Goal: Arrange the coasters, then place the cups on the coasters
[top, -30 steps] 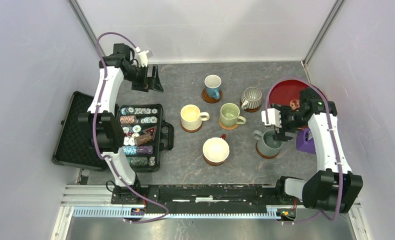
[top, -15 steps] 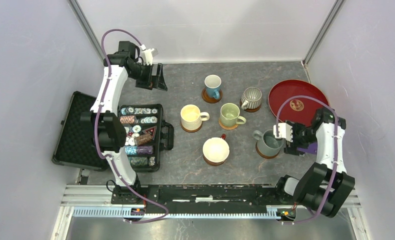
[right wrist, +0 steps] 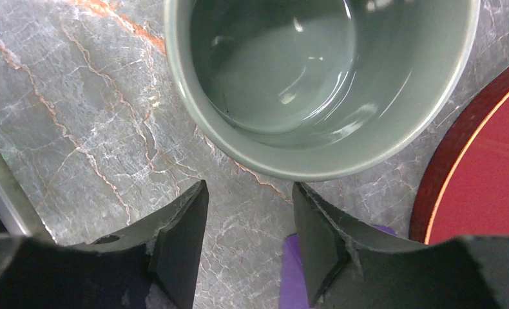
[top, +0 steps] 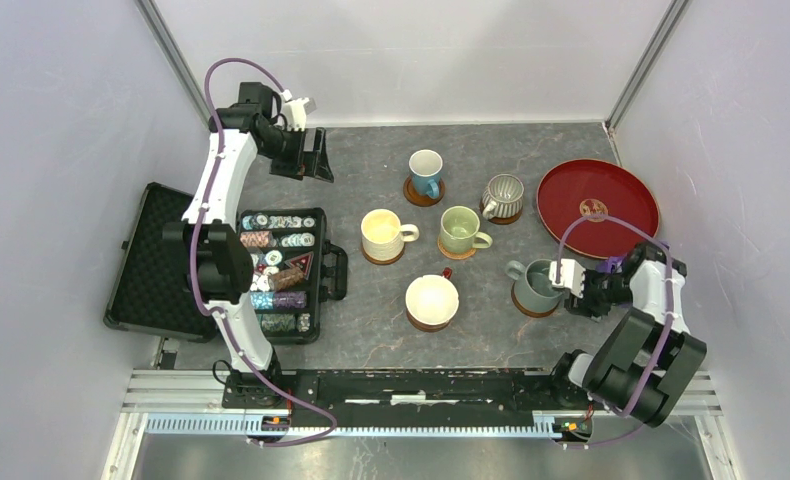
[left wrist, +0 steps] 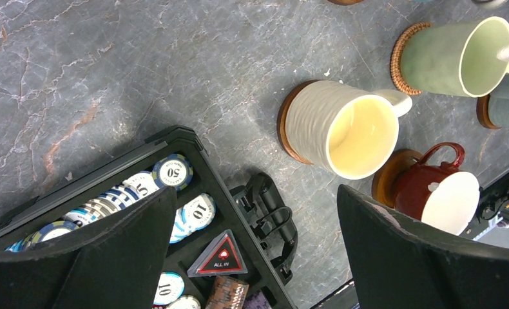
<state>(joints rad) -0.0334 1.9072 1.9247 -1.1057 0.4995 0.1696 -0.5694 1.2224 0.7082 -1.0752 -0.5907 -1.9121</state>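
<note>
Cups first: all six stand on coasters on the grey table (top: 361, 165). I see the blue cup (top: 426, 170) at the back and the ribbed grey-white cup (top: 502, 194) to its right. The cream cup (top: 381, 232) and pale green cup (top: 459, 229) are in the middle. The dark red cup with a white inside (top: 432, 297) is nearest the bases, and the grey-blue cup (top: 537, 285) sits off to the right. The green one stands on the lighter woven coaster (left wrist: 399, 59), the cream one on a dark brown coaster (left wrist: 283, 129).

All the writing I can read is in the open chip case (top: 146, 260). There are chips marked "50" (left wrist: 173, 172) and "10" (left wrist: 199, 211), and a red triangular marker (left wrist: 221, 255) reading "ALL IN". The red tray (top: 621, 190) has a small gold emblem at its centre that I can't read.

My right arm is folded back low. Its right claw (right wrist: 250, 193) points down just right of the grey-blue cup, jaws partly apart with only bare table between them, gripping nothing. A purple thing (right wrist: 290, 273) lies below it. My left arm reaches to the far left corner. The left claw (top: 313, 158) is spread wide and empty, looking down over the case and the cream cup.
</note>
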